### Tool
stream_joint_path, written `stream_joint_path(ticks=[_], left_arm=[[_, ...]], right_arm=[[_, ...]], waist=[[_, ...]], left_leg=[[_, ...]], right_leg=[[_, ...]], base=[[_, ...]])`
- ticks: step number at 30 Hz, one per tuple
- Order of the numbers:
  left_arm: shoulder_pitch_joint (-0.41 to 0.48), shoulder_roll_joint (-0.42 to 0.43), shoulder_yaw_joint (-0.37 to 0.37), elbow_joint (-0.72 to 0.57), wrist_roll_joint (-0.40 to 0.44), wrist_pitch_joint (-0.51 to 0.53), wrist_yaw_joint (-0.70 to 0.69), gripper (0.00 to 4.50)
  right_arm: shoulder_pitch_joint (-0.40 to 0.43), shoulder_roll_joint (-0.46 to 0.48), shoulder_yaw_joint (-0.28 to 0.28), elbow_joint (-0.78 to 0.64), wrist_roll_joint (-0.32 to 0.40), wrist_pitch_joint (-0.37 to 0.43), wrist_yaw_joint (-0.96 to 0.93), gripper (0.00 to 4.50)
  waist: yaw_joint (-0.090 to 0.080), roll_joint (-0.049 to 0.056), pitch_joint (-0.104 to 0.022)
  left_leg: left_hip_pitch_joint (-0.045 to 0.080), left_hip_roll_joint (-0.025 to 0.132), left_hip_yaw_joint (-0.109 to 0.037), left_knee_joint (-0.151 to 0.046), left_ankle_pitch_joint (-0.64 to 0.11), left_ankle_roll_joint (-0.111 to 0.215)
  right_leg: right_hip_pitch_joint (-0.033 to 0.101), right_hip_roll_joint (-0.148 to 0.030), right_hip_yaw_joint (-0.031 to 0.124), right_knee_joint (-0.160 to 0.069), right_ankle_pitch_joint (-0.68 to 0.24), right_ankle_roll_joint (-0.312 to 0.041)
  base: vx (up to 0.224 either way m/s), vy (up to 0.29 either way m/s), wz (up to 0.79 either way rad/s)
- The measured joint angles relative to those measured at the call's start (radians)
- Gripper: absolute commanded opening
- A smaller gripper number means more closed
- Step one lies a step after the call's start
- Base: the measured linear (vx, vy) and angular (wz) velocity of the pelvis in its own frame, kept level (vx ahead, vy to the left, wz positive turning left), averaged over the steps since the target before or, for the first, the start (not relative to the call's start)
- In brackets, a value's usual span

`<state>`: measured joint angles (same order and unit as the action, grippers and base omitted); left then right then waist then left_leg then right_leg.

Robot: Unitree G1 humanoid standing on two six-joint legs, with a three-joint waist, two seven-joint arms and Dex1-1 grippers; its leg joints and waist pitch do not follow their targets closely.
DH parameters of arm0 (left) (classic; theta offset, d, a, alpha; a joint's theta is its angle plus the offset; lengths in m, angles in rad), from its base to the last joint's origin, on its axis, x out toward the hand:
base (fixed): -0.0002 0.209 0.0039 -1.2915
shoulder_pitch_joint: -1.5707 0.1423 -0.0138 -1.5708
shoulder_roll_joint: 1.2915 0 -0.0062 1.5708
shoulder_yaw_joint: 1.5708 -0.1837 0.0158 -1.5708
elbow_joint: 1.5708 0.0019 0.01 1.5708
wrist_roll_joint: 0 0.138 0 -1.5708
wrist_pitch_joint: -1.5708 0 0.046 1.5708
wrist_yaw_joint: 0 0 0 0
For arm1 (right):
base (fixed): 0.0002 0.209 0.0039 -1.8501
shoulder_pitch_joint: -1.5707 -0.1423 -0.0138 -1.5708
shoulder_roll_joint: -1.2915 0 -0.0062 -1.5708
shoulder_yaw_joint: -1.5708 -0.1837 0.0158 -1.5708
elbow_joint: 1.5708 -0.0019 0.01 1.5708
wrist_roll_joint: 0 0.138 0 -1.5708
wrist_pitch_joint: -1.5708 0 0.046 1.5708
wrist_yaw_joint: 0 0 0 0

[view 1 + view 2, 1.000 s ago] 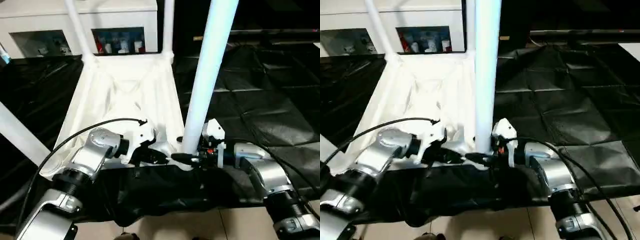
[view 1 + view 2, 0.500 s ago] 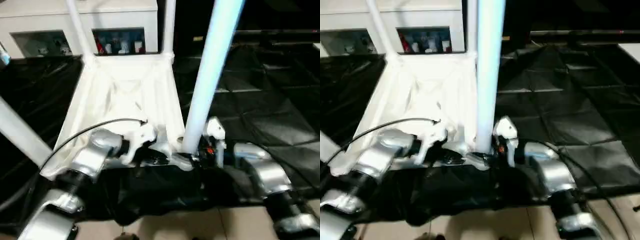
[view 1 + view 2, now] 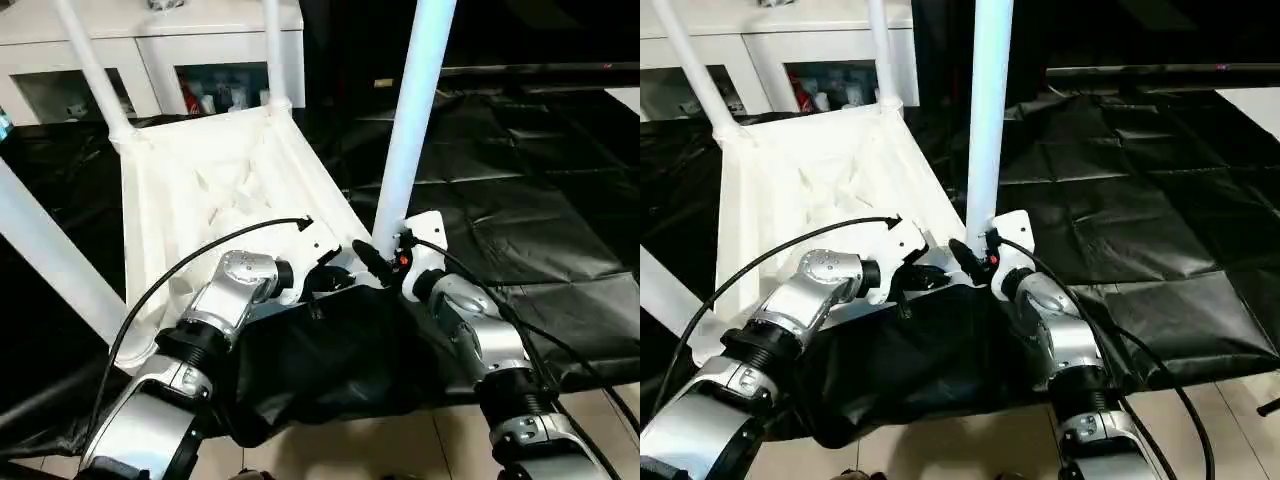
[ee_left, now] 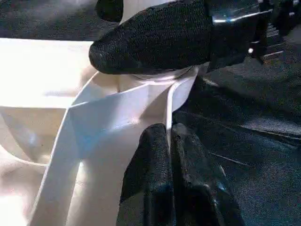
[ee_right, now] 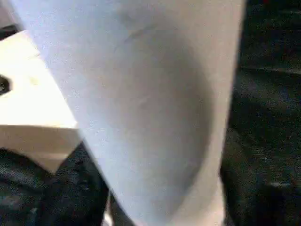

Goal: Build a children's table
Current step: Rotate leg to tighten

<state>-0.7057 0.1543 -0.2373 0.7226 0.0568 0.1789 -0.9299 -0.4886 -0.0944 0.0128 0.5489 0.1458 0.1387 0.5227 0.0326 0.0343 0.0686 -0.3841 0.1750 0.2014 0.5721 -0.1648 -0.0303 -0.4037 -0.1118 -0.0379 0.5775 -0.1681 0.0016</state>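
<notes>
We get two head views looking down and forward, both covering the upturned tabletop (image 3: 215,190) and forearms. Our left wrist camera sits tight on the tabletop's near corner; right wrist camera is pressed against a leg (image 5: 150,103).

We see the tabletop (image 3: 215,190) lying underside up on the sheet (image 3: 520,220) spread over a work table, a leg rising from each corner. Far legs (image 3: 272,50) stand toward the cabinets (image 3: 150,60) behind. The near right leg (image 3: 410,120) stands just beyond the right pincer (image 3: 372,262); the left pincer (image 4: 174,155) sits at the rim beside that corner socket. The near left leg (image 3: 45,250) is at far left.
</notes>
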Motion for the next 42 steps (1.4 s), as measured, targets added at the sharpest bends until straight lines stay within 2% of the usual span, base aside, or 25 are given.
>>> stream_joint_path(ticks=[2,5,6,9,17,25,27,32,36,42], left_arm=[[0.0,0.001,0.0,0.0,0.0,-0.004,-0.013,0.0],[0.005,0.024,-0.01,-0.011,-0.002,-0.018,-0.064,0.0],[0.02,0.049,-0.019,-0.036,-0.005,-0.029,-0.112,0.0],[0.049,0.088,-0.03,-0.08,-0.023,-0.041,-0.201,0.0],[0.092,0.128,-0.055,-0.166,-0.044,-0.028,-0.336,0.0],[0.113,0.139,-0.055,-0.207,-0.045,-0.012,-0.354,0.0],[0.118,0.141,-0.054,-0.218,-0.045,-0.006,-0.353,0.0],[0.118,0.139,-0.053,-0.213,-0.041,-0.004,-0.324,0.0],[0.066,0.07,-0.027,-0.122,-0.01,0.002,-0.144,0.0],[0.02,-0.013,-0.01,-0.042,0.019,0.011,0.031,0.0]], right_arm=[[0.011,-0.013,0.003,-0.015,0.0,0.0,0.029,3.39],[0.029,-0.073,0.038,-0.048,0.002,0.003,0.133,3.39],[0.045,-0.115,0.065,-0.079,0.013,0.01,0.213,3.39],[0.068,-0.158,0.089,-0.113,0.038,0.027,0.338,3.39],[0.086,-0.262,0.139,-0.192,0.083,0.091,0.55,3.39],[0.082,-0.263,0.141,-0.191,0.089,0.102,0.578,3.04],[0.081,-0.261,0.142,-0.192,0.093,0.111,0.579,2.76],[0.079,-0.236,0.137,-0.176,0.084,0.098,0.542,2.65],[0.039,-0.147,0.077,-0.078,0.038,0.048,0.284,2.63],[0.011,-0.046,0.019,-0.012,0.013,0.009,-0.001,2.61]], waist=[[0.001,0.0,0.0],[0.004,0.0,0.0],[0.005,0.0,0.0],[0.006,0.001,0.0],[0.027,-0.003,0.002],[0.025,-0.005,0.003],[0.025,-0.005,0.003],[0.024,-0.007,0.002],[0.004,-0.008,0.001],[0.003,-0.007,0.0]], left_leg=[[0.0,0.0,0.0,0.0,0.0,0.0],[-0.001,0.0,-0.001,-0.001,0.0,0.0],[-0.001,0.001,-0.001,-0.001,0.0,0.0],[-0.001,0.001,0.0,-0.003,0.0,0.0],[-0.003,0.001,0.0,-0.003,0.0,0.0],[-0.003,0.001,0.001,-0.003,0.0,0.0],[-0.003,0.001,0.001,-0.003,0.0,0.0],[-0.002,0.001,0.001,-0.003,0.0,0.0],[-0.001,0.0,0.001,-0.001,0.0,-0.001],[0.0,-0.001,0.0,-0.001,0.001,-0.001]], right_leg=[[0.0,0.0,0.0,0.0,0.0,0.0],[0.0,0.0,-0.001,0.0,0.0,0.0],[0.0,0.0,-0.001,0.0,0.0,0.0],[-0.001,0.0,-0.002,0.0,0.0,0.0],[-0.002,0.0,-0.002,0.0,-0.001,0.0],[-0.002,0.0,-0.001,0.0,-0.001,0.001],[-0.002,0.0,-0.002,0.0,-0.001,0.002],[-0.002,0.0,-0.001,0.001,-0.001,0.002],[-0.001,0.0,0.0,0.0,-0.002,0.003],[0.0,0.0,0.001,0.0,-0.005,0.007]], base=[[0.0,0.0,0.0],[0.0,0.0,0.0],[0.0,0.0,0.0],[0.0,0.0,0.0],[0.0,0.0,0.0],[0.0,0.0,0.0],[0.0,0.0,0.0],[0.0,0.0,0.0],[0.0,0.0,0.0],[0.0,0.0,0.0]])
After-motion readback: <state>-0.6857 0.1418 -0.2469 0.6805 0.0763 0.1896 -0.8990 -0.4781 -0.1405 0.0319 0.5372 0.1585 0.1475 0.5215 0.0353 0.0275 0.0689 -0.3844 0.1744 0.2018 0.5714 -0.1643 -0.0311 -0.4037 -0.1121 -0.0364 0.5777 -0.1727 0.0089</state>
